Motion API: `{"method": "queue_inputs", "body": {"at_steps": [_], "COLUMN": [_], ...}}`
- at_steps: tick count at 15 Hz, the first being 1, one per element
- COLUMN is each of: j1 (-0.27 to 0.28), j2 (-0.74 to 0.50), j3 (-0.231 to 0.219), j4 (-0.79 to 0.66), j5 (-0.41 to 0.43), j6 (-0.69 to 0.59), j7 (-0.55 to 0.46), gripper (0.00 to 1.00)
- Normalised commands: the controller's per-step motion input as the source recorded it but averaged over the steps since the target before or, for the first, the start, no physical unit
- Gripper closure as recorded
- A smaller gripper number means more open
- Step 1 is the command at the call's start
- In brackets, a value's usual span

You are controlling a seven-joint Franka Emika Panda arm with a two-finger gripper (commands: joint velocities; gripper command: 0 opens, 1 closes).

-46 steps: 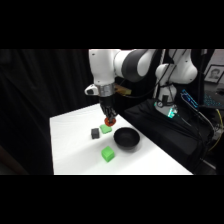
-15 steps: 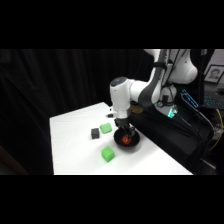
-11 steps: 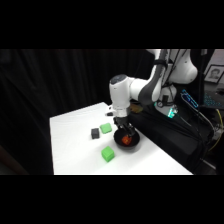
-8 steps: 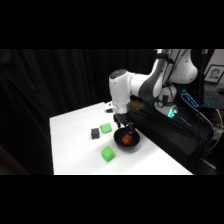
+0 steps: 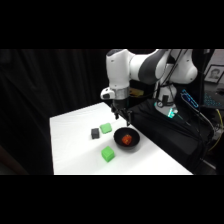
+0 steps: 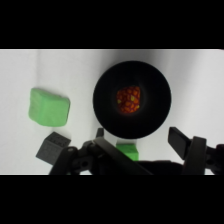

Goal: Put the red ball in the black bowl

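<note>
Two green blocks, one dark grey cube (image 5: 95,133), a red ball and a black bowl share the white desk (image 5: 75,150). With the black bowl (image 5: 127,139) as the landmark, the red ball (image 5: 127,139) lies inside it, on the bottom near the middle, touching nothing but the bowl; the wrist view shows the ball (image 6: 129,100) as a red-orange lump with yellowish flecks ringed by the bowl's (image 6: 106,100) glossy dark wall. The pincer (image 5: 122,116) hangs above the bowl's far rim, clear of it, its two fingers spread apart and holding nothing. One green block (image 5: 105,128) sits to the left of the bowl in the side view, slightly toward the back, with the dark grey cube just beside that block, farther from the bowl. The other green block (image 5: 107,154) lies near the bowl on the camera's side, apart from its rim. Behind the bowl the arm's white base stands beside dark equipment.
</note>
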Motion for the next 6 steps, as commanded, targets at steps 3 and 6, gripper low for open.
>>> {"method": "queue_inputs", "body": {"at_steps": [3,6], "j1": [-0.013,-0.017], "j2": [-0.22,-0.18], "j3": [-0.037,-0.026], "j4": [0.16,0.16], "j5": [-0.111,-0.104], "j6": [-0.36,-0.3], "j7": [0.09,0.08], "gripper": [0.0,0.0]}}
